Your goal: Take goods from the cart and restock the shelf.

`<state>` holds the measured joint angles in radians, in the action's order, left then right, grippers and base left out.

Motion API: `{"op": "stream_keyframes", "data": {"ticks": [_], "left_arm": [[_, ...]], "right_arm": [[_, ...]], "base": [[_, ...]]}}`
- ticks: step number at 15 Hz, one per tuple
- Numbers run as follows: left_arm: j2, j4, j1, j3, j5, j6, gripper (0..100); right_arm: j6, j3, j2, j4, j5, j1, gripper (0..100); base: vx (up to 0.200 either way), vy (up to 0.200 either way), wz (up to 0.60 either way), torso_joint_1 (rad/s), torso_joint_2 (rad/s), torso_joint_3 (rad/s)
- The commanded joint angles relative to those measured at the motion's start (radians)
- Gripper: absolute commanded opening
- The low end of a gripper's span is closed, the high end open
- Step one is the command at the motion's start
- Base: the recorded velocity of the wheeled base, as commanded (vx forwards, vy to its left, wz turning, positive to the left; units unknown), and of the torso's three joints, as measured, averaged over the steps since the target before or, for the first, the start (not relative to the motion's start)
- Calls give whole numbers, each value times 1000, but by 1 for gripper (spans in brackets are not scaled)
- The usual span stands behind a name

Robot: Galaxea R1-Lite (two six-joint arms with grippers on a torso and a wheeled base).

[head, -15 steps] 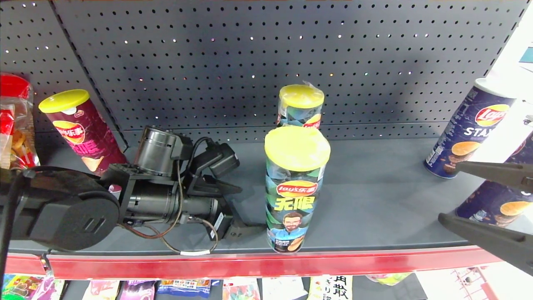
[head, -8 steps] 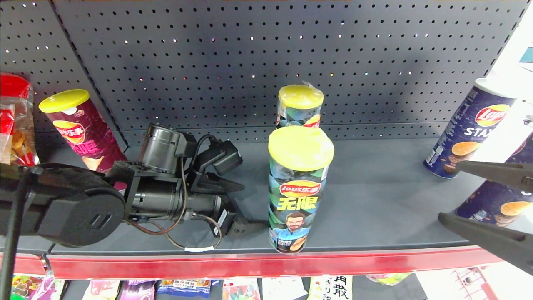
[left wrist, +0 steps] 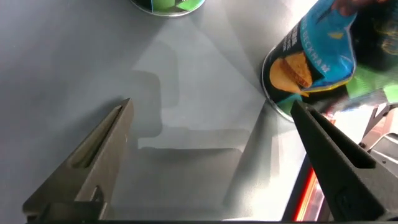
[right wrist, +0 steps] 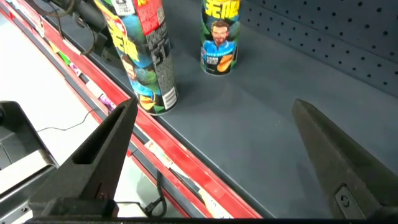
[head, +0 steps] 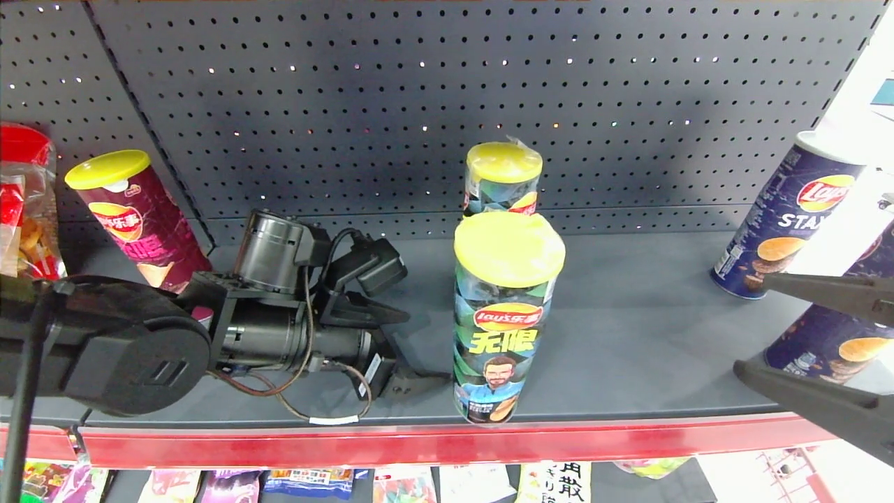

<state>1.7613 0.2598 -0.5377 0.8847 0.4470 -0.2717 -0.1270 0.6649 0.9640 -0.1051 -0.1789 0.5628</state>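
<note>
**Inspector:** Start at the front. What is nearest?

**Assistant:** Packets (head: 405,482) hang below the shelf's red edge (head: 447,441). Just behind that edge the front can (head: 506,314) stands upright on the grey shelf (head: 628,335), green with a yellow lid.

**Inspector:** Left pincer?

**Assistant:** The left pincer (head: 426,349) lies low over the shelf, to the left of the front can. Its jaws are spread wide and grip nothing. The wrist view confirms it: the left pincer (left wrist: 211,106) frames bare shelf, and the front can (left wrist: 311,62) sits just outside one fingertip. I cannot tell whether they touch.

**Inspector:** Right pincer?

**Assistant:** The right pincer (head: 751,323) is at the shelf's right end, also wide apart and empty. From its wrist, the right pincer (right wrist: 216,104) looks across the red edge toward the front can (right wrist: 146,56). In the head view the near blue can (head: 827,339) shows between its fingers. How far in depth, I cannot tell.

**Inspector:** Farther back?

**Assistant:** The rear can (head: 503,178), same pattern, stands upright directly behind the front can, close to the pegboard (head: 419,105). A purple can (head: 133,216) stands at the left, with a bag (head: 21,209) beside it. The far blue can (head: 786,216) stands at the right.
</note>
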Motion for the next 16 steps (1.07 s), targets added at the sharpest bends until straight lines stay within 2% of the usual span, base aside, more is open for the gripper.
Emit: {"op": "stream_keyframes", "data": {"ticks": [1, 3, 5, 6, 7, 8, 9, 10, 11, 12, 14, 16], "left_arm": [[-74, 1, 51, -44, -1, 0, 100], [-244, -1, 140, -153, -30, 0, 100], [-404, -2, 182, -243, -145, 0, 100], [-577, -4, 189, -352, -284, -1, 100], [-660, -10, 189, -394, -318, 0, 100], [-786, -28, 196, -455, -338, 6, 100], [-902, -34, 258, -495, -344, 55, 100], [-961, -34, 306, -509, -360, 91, 100], [-982, -34, 329, -509, -381, 91, 100], [-1007, -31, 401, -506, -410, 92, 100], [-1026, -34, 410, -471, -406, 89, 100], [-1026, -37, 413, -472, -410, 88, 100]], "right_arm": [[-2, -7, 1, -1, 6, -11, 100], [-3, -34, -18, -8, 10, -12, 100], [-13, -64, -45, -8, 38, -17, 100], [-33, -93, -88, -8, 125, -18, 100], [-40, -107, -102, -10, 150, -18, 100], [-40, -123, -145, -7, 157, -23, 100], [-40, -154, -205, 2, 173, -58, 100], [-42, -195, -246, 2, 200, -110, 100], [-42, -212, -261, 2, 214, -139, 100], [-42, -242, -294, 1, 236, -253, 100], [-36, -234, -278, -5, 231, -399, 100], [-36, -248, -286, -1, 225, -474, 100]], "base": [[0, 0, 0, 0, 0, 0], [0, 0, 0, 0, 0, 0], [0, 0, 0, 0, 0, 0], [0, 0, 0, 0, 0, 0], [0, 0, 0, 0, 0, 0], [0, 0, 0, 0, 0, 0], [0, 0, 0, 0, 0, 0], [0, 0, 0, 0, 0, 0], [0, 0, 0, 0, 0, 0], [0, 0, 0, 0, 0, 0], [0, 0, 0, 0, 0, 0], [0, 0, 0, 0, 0, 0]]}}
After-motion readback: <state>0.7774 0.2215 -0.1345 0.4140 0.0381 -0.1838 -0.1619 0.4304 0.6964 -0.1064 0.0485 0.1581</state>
